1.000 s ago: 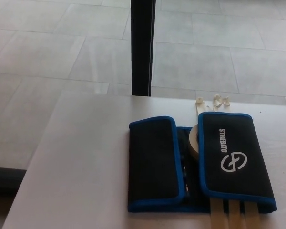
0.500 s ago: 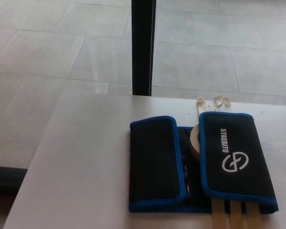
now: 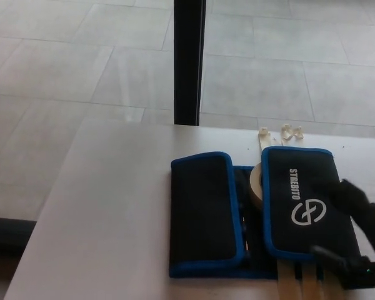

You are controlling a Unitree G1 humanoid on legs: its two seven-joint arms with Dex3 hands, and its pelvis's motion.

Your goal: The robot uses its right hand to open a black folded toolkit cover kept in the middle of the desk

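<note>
Toolkit cover (image 3: 262, 212), black with blue trim, lies folded on the desk (image 3: 112, 212), both flaps closed over its middle. At its near right corner the right hand (image 3: 356, 244) comes in, fingers spread, one at the flap's right edge, one at its near edge, gripping nothing yet. A tape roll (image 3: 255, 184) peeks between the flaps. Beyond, curled ends of tape strips lie near the far edge, then a black post (image 3: 189, 62) and tiled floor (image 3: 81, 62).
</note>
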